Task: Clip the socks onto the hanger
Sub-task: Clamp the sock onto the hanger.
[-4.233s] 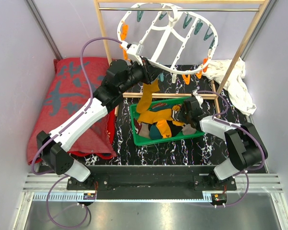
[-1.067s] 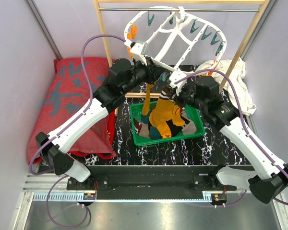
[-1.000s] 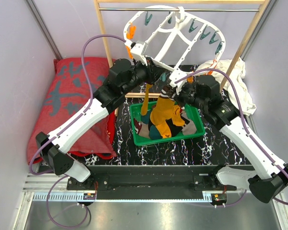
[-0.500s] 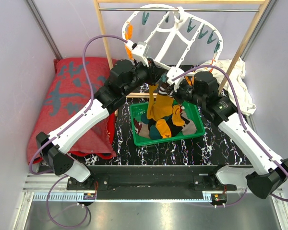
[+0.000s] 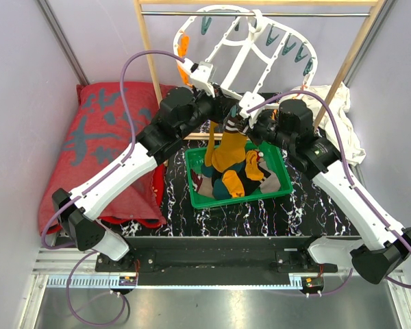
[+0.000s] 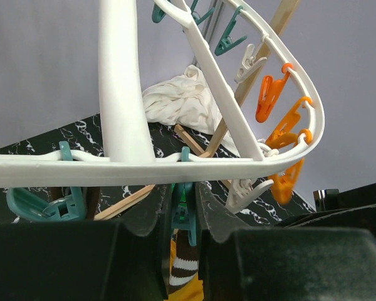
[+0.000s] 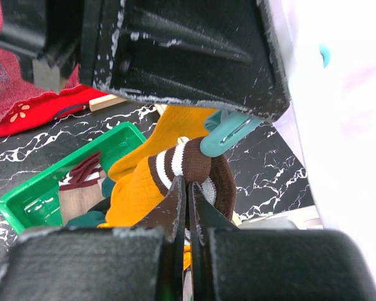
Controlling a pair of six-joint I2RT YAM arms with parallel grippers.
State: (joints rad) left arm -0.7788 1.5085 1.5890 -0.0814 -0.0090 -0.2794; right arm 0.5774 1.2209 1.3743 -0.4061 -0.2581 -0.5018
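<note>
Mustard-orange sock [image 5: 227, 147] with a brown-and-white striped cuff hangs in the middle of the top view, its lower end over the green tray [image 5: 277, 186], where the other socks [image 5: 227, 186], dark teal and maroon-striped, lie heaped. From above, both wrists cover the clipping spot; only the wrist views show it. In the left wrist view the hanger [image 6: 122, 94], a white openwork frame with orange and teal pegs, crosses the frame. The left jaws, nearly closed, pinch a teal peg [image 6: 183, 216] under its rim, with the cuff just below. The right jaws are closed on the cuff, whose top touches the peg's tip. The left arm's black housing fills the upper part of the right wrist view. On the black marbled bench [image 5: 260, 214] a red cloth [image 5: 99, 140] lies at the left and a white cloth [image 5: 334, 118] at the upper right, beside the wooden rack [image 5: 149, 62].
</note>
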